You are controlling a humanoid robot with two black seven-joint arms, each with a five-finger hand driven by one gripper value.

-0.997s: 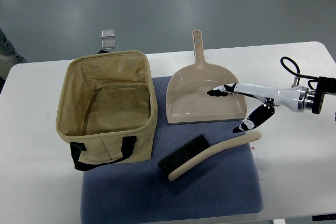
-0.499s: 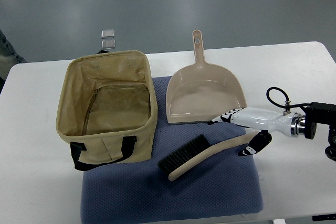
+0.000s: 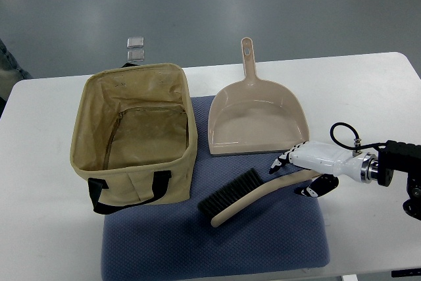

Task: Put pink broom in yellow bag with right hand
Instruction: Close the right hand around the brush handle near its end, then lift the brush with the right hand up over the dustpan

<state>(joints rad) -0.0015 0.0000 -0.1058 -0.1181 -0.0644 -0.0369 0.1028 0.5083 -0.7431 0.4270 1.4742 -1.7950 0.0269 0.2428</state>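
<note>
The pink broom [image 3: 253, 193], with black bristles and a pale pink handle, lies slanted on the blue mat [image 3: 217, 245] to the right of the bag. The open yellow bag [image 3: 192, 137] stands at the left with its black handles hanging down. My right hand [image 3: 295, 176] comes in from the right edge and sits low over the far end of the broom handle. Its fingers [image 3: 281, 162] lie on the far side and the thumb [image 3: 312, 189] on the near side. The fingers are spread astride the handle and not closed on it. The left arm is out of view.
A pink dustpan [image 3: 256, 123] lies flat behind the broom, its handle pointing away. The white table [image 3: 368, 97] carries everything. Two small clear squares [image 3: 136, 47] lie on the floor beyond the table. A black cable [image 3: 342, 133] loops at the right wrist.
My right hand moved from over the dustpan's front edge down and toward me to the broom handle's end. The broom, bag and dustpan have not moved.
</note>
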